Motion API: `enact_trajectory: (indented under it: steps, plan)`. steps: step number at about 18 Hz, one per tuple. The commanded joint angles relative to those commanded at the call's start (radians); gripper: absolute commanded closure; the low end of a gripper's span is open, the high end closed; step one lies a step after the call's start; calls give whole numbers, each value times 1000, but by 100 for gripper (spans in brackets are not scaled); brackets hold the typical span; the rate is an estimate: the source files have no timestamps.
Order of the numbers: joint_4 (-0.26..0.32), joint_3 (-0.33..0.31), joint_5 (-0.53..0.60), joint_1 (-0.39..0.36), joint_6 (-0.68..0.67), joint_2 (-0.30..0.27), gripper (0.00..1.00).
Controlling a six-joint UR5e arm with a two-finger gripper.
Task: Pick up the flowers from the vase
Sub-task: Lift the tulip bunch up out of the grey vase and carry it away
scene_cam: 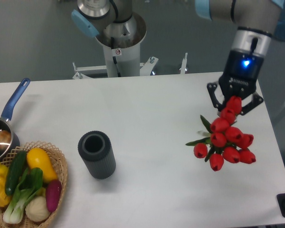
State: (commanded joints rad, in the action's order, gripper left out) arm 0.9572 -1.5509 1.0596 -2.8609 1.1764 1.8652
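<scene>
Camera: flowers [225, 140] nr table's [147, 123] rt edge

gripper [234, 101]: clamped on the flowers [226, 141], over the desk's [152, 123] right side
vase [97, 155]: upright, well apart

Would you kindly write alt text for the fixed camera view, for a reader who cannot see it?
A robot gripper holds a bunch of red flowers over the right side of a white table, far from the empty dark vase standing at the left. A basket of vegetables and a blue-handled saucepan sit at the left edge.
</scene>
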Motion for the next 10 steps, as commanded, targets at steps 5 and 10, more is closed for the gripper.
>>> enact_trajectory:
  steps: [5, 10]
  plan:
    - [8, 3, 221, 12, 86, 23, 92]
    - [79, 60, 433, 60, 120, 46, 94]
